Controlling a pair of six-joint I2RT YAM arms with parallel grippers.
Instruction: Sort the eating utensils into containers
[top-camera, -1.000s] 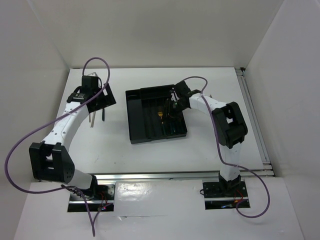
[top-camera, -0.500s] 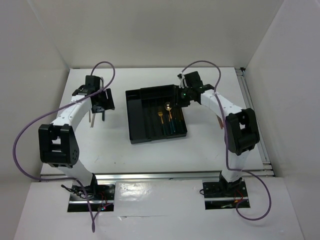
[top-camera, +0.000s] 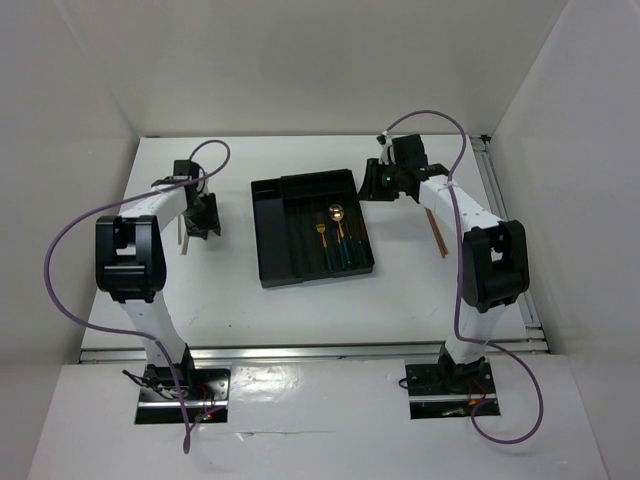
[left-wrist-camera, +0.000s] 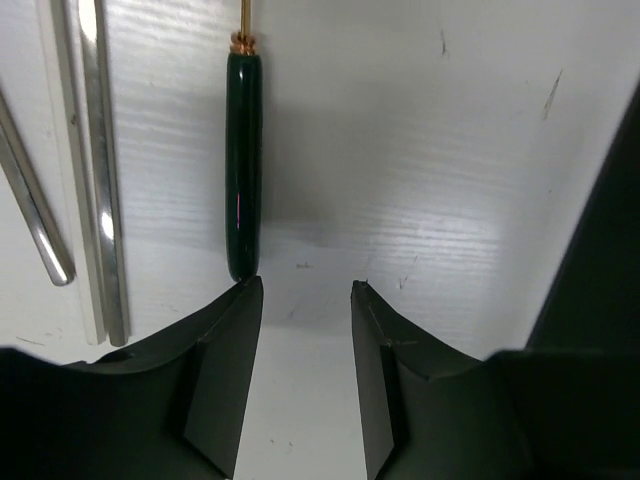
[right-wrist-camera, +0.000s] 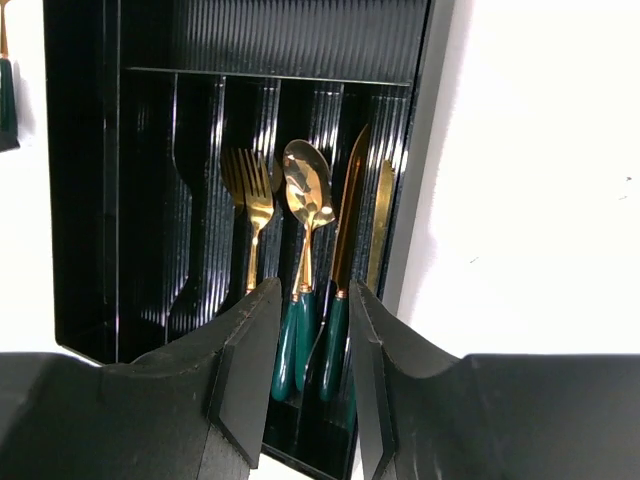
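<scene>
Looking down, we find the left gripper (left-wrist-camera: 304, 290) open and empty, a green-handled utensil (left-wrist-camera: 243, 170) just beyond one fingertip, silver chopsticks (left-wrist-camera: 100, 170) beside it; the right gripper (right-wrist-camera: 314, 290) hangs open, empty, over the black cutlery tray (right-wrist-camera: 140, 200) holding fork (right-wrist-camera: 255, 200), spoon (right-wrist-camera: 307, 190) and knife (right-wrist-camera: 345, 230).

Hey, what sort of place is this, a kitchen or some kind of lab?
Probably a robotics lab cell, not a kitchen: a left arm and right arm on a metal rail, plain white panels enclosing the table, and a cutlery tray as workpiece.
</scene>
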